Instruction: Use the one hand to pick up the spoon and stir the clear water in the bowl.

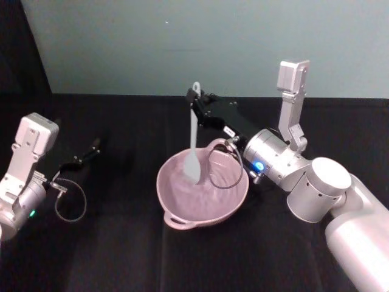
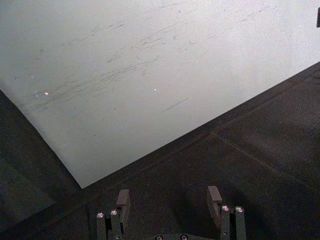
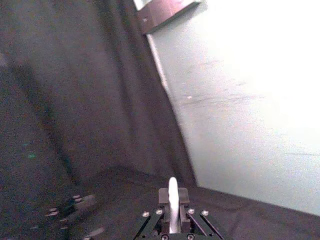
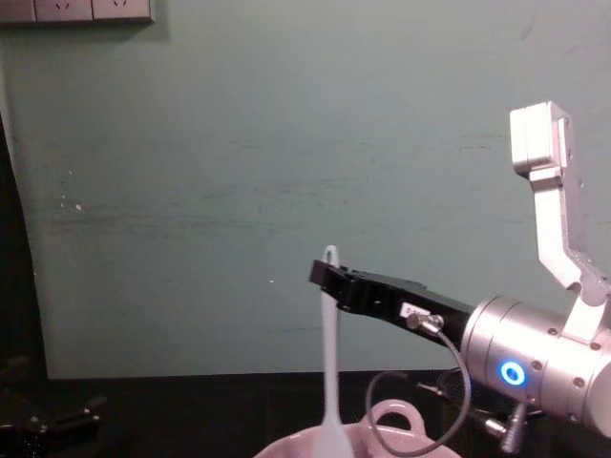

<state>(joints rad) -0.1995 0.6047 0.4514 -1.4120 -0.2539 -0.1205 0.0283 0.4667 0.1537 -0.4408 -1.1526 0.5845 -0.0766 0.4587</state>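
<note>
Nearest, at the near right: the silver-white right arm [image 1: 316, 198], with a glowing blue ring [image 1: 259, 165] and a grey cable [image 1: 222, 176] looping over the right side of the bowl. Reaches left and far, above the middle of the black table [image 1: 121, 255]. Ends in the right gripper [image 1: 193, 97], pinched narrow on the spoon [image 1: 192, 143], high on the handle and just under the hole at its end. Holds it nearly upright, blade down. From the wrist, a white strip clamped tight in the black jaws.

Down inside the pink bowl [image 1: 176, 194] with the blade, a little to the far left of the hollow's middle; cannot tell whether it touches water or the bowl's wall. Bowl upright at the middle of the table, with one small loop handle on the near rim and another on the far right rim.

At the far left: the left gripper [image 1: 94, 146], low over the table, well apart from bowl and spoon. Spread wide, with nothing between the fingers [image 2: 122, 200].

Behind everything, a pale green wall [image 1: 152, 42].
</note>
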